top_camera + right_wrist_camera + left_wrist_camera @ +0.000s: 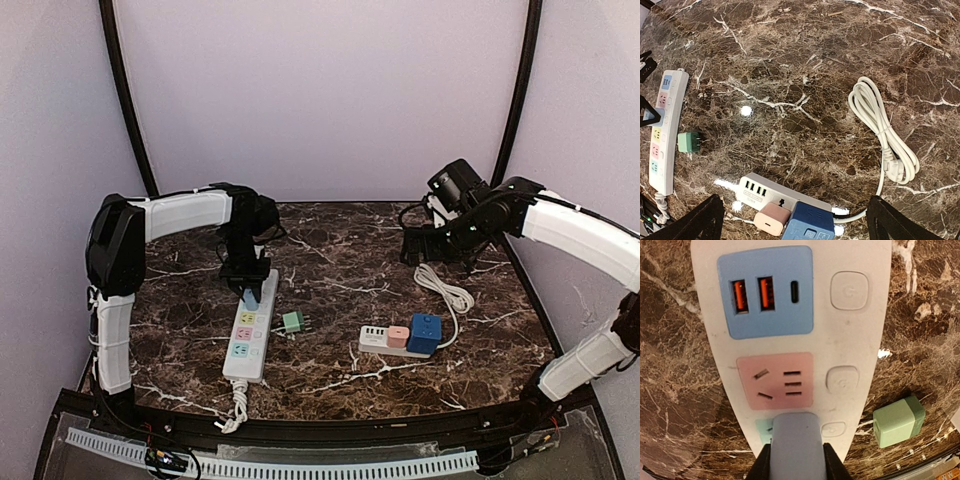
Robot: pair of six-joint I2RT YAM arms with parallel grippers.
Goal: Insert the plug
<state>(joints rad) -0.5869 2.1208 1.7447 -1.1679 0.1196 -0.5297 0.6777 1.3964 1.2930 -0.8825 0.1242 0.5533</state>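
Note:
My left gripper (pixel 247 283) is shut on a grey-blue plug (pixel 796 445), held upright between its black fingers (pixel 765 465). The plug stands over the pale green socket just below the pink socket (pixel 775 381) of the long white power strip (pixel 250 330). I cannot tell whether its prongs are in. A green plug (pixel 292 321) lies on its side on the marble right of the strip and also shows in the left wrist view (pixel 898 421). My right gripper (pixel 432 247) is open and empty, high over the back right of the table.
A short white power strip (pixel 378 339) lies centre-right, holding a pink adapter (pixel 399 336) and a blue cube adapter (pixel 426 333). Its coiled white cable (pixel 447 288) lies behind it. The long strip's cord (pixel 238 408) runs to the near edge.

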